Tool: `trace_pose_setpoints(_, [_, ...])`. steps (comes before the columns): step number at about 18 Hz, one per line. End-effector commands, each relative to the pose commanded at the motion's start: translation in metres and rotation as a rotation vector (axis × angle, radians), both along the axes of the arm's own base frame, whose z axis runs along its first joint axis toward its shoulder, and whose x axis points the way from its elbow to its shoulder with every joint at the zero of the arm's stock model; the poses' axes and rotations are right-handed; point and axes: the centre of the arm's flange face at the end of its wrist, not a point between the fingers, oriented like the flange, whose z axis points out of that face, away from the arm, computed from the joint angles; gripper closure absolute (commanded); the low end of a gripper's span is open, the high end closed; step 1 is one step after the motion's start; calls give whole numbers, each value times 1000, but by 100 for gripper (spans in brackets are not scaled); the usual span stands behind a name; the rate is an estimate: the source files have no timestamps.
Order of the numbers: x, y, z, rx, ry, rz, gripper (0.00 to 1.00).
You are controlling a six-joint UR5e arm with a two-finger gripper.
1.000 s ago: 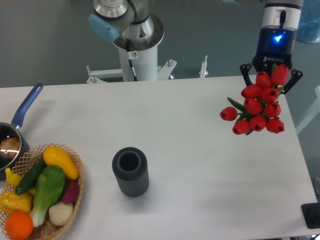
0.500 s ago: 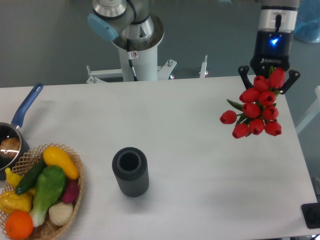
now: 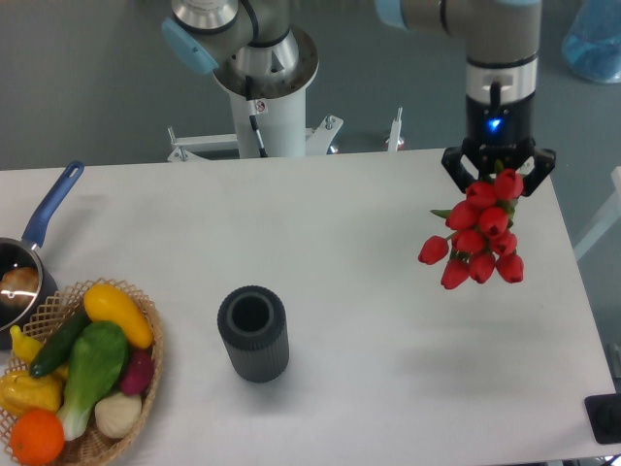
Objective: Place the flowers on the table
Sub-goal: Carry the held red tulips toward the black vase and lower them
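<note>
The flowers (image 3: 477, 237), a bunch of red tulips with green leaves, hang over the right part of the white table (image 3: 369, 320). Their stems run up into my gripper (image 3: 498, 175), which is shut on them from above; the stems are mostly hidden behind the blooms. The blooms point toward the camera and down-left. The bunch is held clear of the tabletop.
A dark ribbed cylinder (image 3: 253, 333) stands upright left of centre. A wicker basket (image 3: 82, 374) of vegetables and fruit sits at the front left. A blue-handled pot (image 3: 24, 267) lies at the left edge. The arm's base (image 3: 258, 73) stands behind the table.
The gripper with the flowers has moved left and away from the table's right edge. The bunch now looks tighter and hangs more steeply.
</note>
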Motion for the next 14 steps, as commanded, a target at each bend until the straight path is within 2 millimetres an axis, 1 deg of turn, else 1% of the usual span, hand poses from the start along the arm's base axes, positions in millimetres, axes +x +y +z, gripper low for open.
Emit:
trace_pose_setpoints(1, [2,3,-4,-2,-8,-3,69])
trace_pose_setpoints(4, [11,24,-27,-15,-49,-26,69])
trace_pose_setpoints(8, [13,41,-60,-44,-101,-10,69])
trace_pose_setpoints(10, [17,53,-75,-59,-121,-29,69])
trace_pose_setpoints(11, [21,59,-79,-62,-128,-41,69])
trace_pose_setpoints(14, [20,64,-91,-67,-146,-52,69])
